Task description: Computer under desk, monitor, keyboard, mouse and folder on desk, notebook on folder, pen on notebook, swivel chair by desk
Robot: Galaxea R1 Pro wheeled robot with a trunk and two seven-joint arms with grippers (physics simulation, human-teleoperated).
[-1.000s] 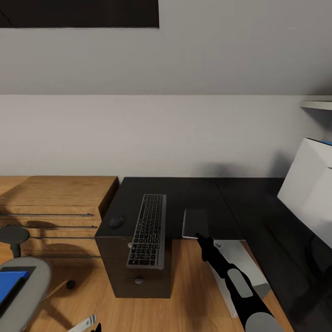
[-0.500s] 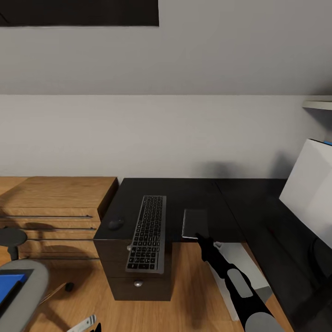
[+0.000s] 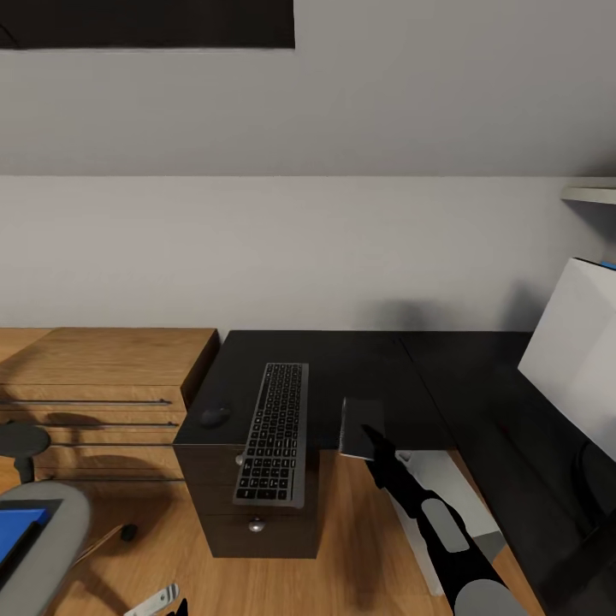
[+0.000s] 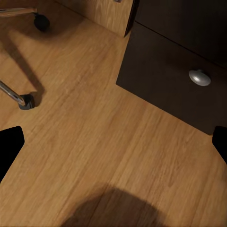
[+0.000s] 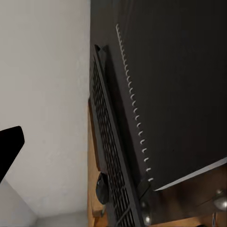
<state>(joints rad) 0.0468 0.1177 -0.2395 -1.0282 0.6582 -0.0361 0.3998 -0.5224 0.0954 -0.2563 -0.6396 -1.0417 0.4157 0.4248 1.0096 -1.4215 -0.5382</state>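
Observation:
The dark-grey notebook (image 3: 361, 421) lies at the front edge of the black desk (image 3: 342, 355), its near edge tipped up. My right gripper (image 3: 369, 435) is at that edge, and one fingertip (image 5: 9, 146) stands wide; the spiral-bound cover (image 5: 175, 90) hides the other. The keyboard (image 3: 275, 430) overhangs the desk front, with the mouse (image 3: 215, 416) beside it. At the right is the monitor's white back (image 3: 571, 351). The blue folder (image 3: 17, 526) rests on the swivel chair (image 3: 53, 535). My left gripper (image 4: 113, 142) hangs open over the floor. The pen is out of view.
A black drawer unit (image 3: 257, 509) with a round knob (image 4: 199, 77) stands under the keyboard. Low wooden shelving (image 3: 103, 376) is left of the desk. A light-grey box (image 3: 449, 488), likely the computer, sits under the desk. Chair castors (image 4: 27, 100) rest on the wood floor.
The notebook's near edge has tipped up against my right gripper and it has slid toward the desk's front edge. The head view shifted slightly a second ago; the keyboard and mouse stayed put.

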